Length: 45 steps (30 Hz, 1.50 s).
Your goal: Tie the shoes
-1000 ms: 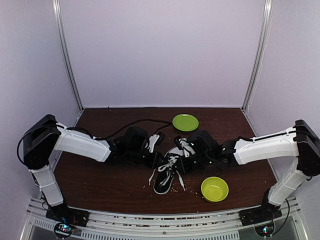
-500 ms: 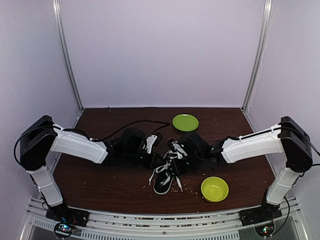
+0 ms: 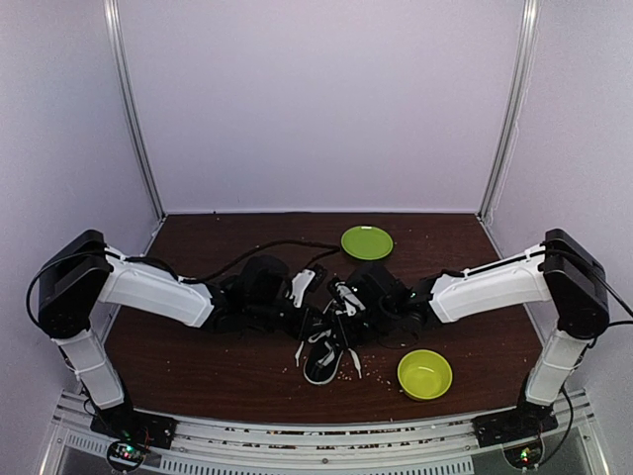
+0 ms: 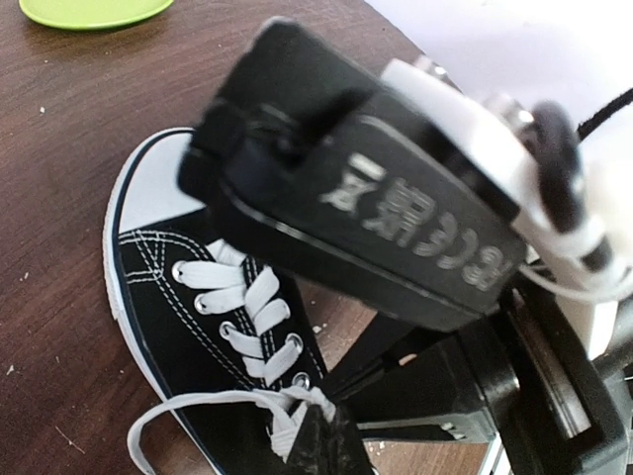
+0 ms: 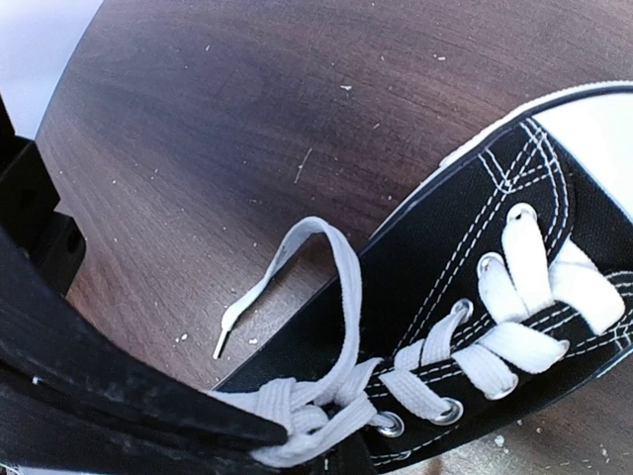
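One of the shoes (image 3: 325, 358), a black low-top with a white toe cap, lies mid-table with its toe toward the front. In the left wrist view the shoe (image 4: 188, 297) shows its crossed white laces (image 4: 247, 309). My left gripper (image 4: 322, 424) is shut on the bunched lace at the top eyelets. My right gripper (image 5: 279, 435) is shut on the same white lace bundle (image 5: 316, 411). A free lace end (image 5: 297, 259) arcs over the table beside the shoe (image 5: 465, 267). From above, the left gripper (image 3: 313, 319) and right gripper (image 3: 342, 313) meet over the shoe's throat.
A green plate (image 3: 367, 242) lies behind the shoe and shows as a sliver (image 4: 94, 10) in the left wrist view. A green bowl (image 3: 424, 374) sits at the front right. Crumbs dot the brown table (image 3: 198, 366). A black cable (image 3: 267, 247) trails behind the left arm.
The right arm has swung left, bringing its gripper closer to the left one over the shoe's laces. The left arm shifted only slightly. Both grippers stayed shut.
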Each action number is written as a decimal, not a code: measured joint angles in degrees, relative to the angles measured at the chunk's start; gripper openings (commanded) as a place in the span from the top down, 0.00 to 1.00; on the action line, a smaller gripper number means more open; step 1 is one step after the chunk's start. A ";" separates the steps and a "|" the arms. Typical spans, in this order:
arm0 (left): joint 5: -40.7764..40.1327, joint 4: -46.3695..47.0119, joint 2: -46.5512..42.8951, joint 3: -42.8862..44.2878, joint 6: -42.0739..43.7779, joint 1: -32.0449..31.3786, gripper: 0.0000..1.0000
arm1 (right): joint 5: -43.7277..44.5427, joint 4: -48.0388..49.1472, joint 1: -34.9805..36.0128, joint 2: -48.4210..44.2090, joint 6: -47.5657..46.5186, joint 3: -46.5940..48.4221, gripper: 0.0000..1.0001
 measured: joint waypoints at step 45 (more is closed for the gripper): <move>-2.14 -15.76 4.31 9.20 3.63 5.25 0.73 | 0.61 7.74 -0.35 0.26 4.20 -3.89 1.00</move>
